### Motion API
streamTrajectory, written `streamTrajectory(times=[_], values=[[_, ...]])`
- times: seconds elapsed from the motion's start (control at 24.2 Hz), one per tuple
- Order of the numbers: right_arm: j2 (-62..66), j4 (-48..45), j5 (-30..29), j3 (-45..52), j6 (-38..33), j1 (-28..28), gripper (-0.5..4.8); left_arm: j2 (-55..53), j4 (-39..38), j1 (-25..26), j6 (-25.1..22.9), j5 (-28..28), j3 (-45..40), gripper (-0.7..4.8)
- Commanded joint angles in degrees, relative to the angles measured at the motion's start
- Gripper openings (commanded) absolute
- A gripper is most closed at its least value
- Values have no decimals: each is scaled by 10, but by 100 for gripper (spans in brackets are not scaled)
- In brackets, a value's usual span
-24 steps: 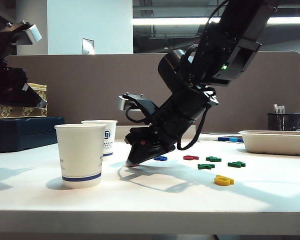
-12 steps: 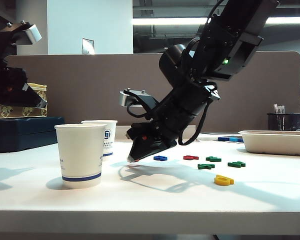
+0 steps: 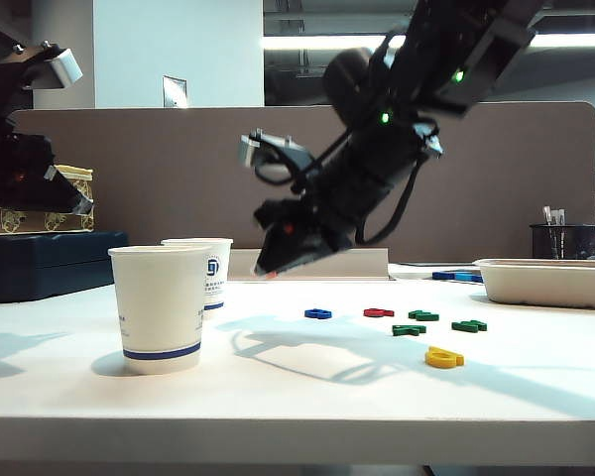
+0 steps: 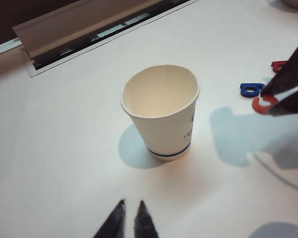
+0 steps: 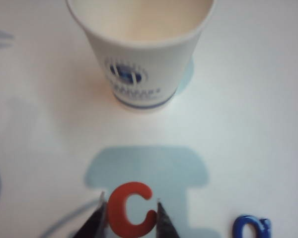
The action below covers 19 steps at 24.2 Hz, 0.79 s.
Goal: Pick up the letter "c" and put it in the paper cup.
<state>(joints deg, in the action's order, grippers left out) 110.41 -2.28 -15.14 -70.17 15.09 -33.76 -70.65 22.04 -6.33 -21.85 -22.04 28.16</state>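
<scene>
The letter "c" [image 5: 131, 209], a small flat orange-red piece, is pinched between the two fingers of my right gripper [image 5: 130, 214], which is shut on it. In the exterior view this gripper [image 3: 269, 269] hangs tilted in the air, above the table and to the right of the paper cup [image 3: 161, 307]. The paper cup is white with a dark blue band at its base, and it stands upright and empty [image 4: 161, 111]. My left gripper [image 4: 130, 208] hovers to the left of that cup, its jaws together with nothing between them.
A second white cup with a blue logo [image 3: 211, 270] stands just behind the paper cup. Blue [image 3: 317, 313], dark red [image 3: 378, 312], green [image 3: 422, 315] and yellow [image 3: 443, 357] letters lie to the right. A shallow tray [image 3: 550, 281] sits at the far right.
My right gripper has lifted off the table with the letter "c" in it, rising a short way. The left arm has stayed still.
</scene>
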Motion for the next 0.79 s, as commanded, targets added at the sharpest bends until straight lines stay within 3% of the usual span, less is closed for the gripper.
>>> streamTrajectory(times=[0.04,0.37,0.54,0.79], values=[[-20,-1,-2,-2,-1,0,107,2,8,0,11,-3,3,27],[-45,32,-6,-2,-1,-1,107,2,8,0,13,-3,3,27],[-55,43,-61,-3,-17,-2,107,2,8,0,12,-3,3,27],[-71,53,-71,-4,-18,-11,106,2,7,0,13,-3,3,27]])
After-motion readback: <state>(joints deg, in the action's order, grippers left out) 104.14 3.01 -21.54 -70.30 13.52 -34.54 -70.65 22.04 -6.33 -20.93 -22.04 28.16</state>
